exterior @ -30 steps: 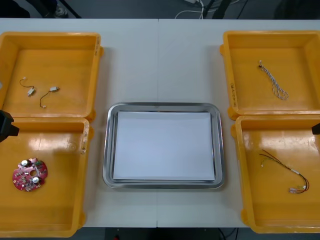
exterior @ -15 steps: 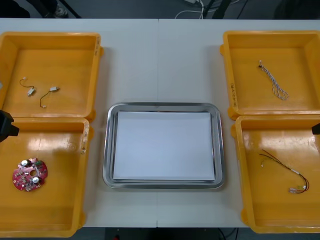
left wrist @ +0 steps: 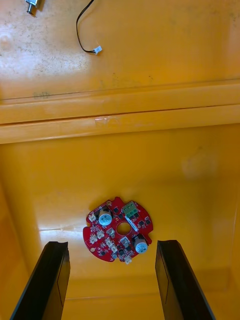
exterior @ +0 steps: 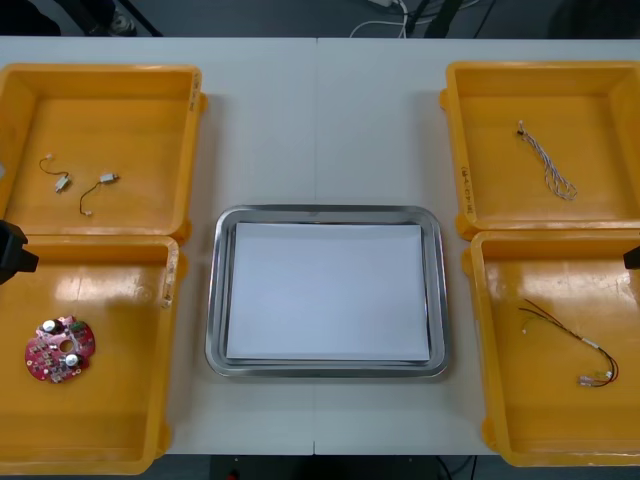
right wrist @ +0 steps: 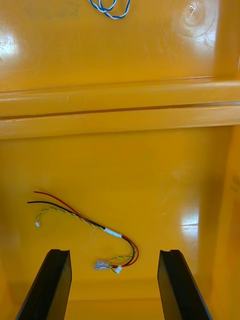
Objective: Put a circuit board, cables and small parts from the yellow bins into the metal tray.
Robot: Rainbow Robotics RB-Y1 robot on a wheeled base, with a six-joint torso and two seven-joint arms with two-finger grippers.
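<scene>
Round red circuit board (exterior: 61, 349): flat on the floor of the near-left yellow bin (exterior: 172, 300), about midway between the bin's left and right walls and about midway between its far and near walls. Nothing touches it.

Left gripper (left wrist: 112, 244): poised above that bin, fingers (left wrist: 56, 270) spread wide with nothing between them. In the left wrist view the board lies on the bin floor just beyond the fingertips, roughly in line with the gap.

Small metal parts (exterior: 62, 182): two, each with a thin black cable, in the far-left yellow bin (exterior: 190, 150), toward its left wall, near each other but apart.

Metal tray (exterior: 325, 214): at the middle of the table (exterior: 320, 120), between the left and right bins. White inside, shiny rim, no parts in it.

Red and yellow cable (exterior: 570, 347): in the near-right yellow bin (exterior: 478, 340), running from near the bin's left wall to about its middle, connector end nearest the middle.

Right gripper (right wrist: 114, 252): above the near-right bin, fingers well apart and holding nothing. The cable's connector end lies on the floor between the fingertips, clear of both.

Twisted blue and white cable (exterior: 547, 162): in the far-right yellow bin (exterior: 455, 150), about at its middle, lying at a slant.
</scene>
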